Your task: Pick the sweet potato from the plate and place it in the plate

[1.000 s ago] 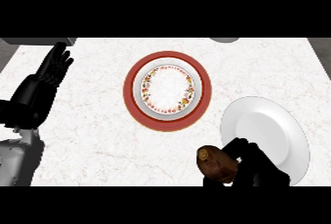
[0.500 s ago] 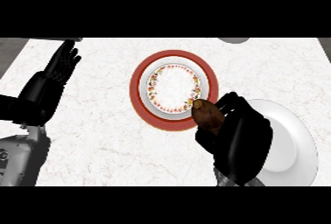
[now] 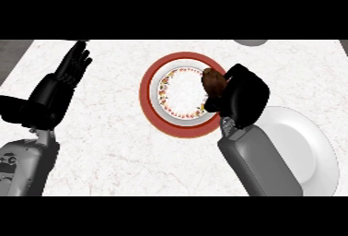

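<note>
The brown sweet potato is held over the right part of the red-rimmed patterned plate, with my right hand shut on it from the right. The hand's fingers hide the potato's right side. A plain white plate lies at the lower right, partly under my right forearm. My left hand rests open at the left, fingers pointing up, well away from both plates.
A grey round object shows at the counter's far edge, upper right. The white marble counter spreads between my left arm and the plates. A darker strip marks the counter's left edge.
My right hand has carried the sweet potato up from beside the white plate to over the red-rimmed plate. The left hand has barely shifted.
</note>
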Controlling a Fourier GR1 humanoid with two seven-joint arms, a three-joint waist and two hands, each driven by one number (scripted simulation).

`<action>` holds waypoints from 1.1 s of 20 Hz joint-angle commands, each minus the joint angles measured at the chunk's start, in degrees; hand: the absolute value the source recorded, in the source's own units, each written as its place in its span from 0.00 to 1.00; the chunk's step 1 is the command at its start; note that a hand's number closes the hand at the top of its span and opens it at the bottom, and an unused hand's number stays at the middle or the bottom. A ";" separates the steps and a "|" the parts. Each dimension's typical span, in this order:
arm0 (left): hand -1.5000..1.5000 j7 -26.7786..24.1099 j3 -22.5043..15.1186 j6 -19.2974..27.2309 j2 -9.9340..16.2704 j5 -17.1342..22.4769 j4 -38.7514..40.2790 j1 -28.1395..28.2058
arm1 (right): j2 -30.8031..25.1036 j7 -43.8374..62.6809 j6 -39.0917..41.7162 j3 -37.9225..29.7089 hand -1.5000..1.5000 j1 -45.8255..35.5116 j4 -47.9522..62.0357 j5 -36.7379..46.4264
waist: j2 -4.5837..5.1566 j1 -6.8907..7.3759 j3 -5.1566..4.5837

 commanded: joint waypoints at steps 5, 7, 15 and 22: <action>0.50 0.19 -0.84 -0.20 -0.41 -0.55 -0.02 -1.87 | 0.51 7.93 -15.74 -9.11 0.00 -8.04 15.14 -7.48 | 0.46 1.20 0.16; 0.50 -1.43 -0.19 0.26 -0.80 -0.68 1.28 -0.67 | 0.51 5.36 -19.70 -9.62 0.00 -9.21 17.52 -10.14 | 0.29 0.86 0.10; 0.50 -0.46 -0.46 -0.57 -0.50 -0.62 1.94 -1.04 | 0.51 1.81 -37.93 -10.46 0.00 -14.82 23.76 -7.26 | -0.25 0.50 0.00; 0.50 -0.59 0.79 0.58 -0.97 -0.61 2.49 -0.89 | 0.52 1.15 -53.09 -9.18 0.00 -15.45 26.21 -9.36 | -1.08 -1.61 -0.04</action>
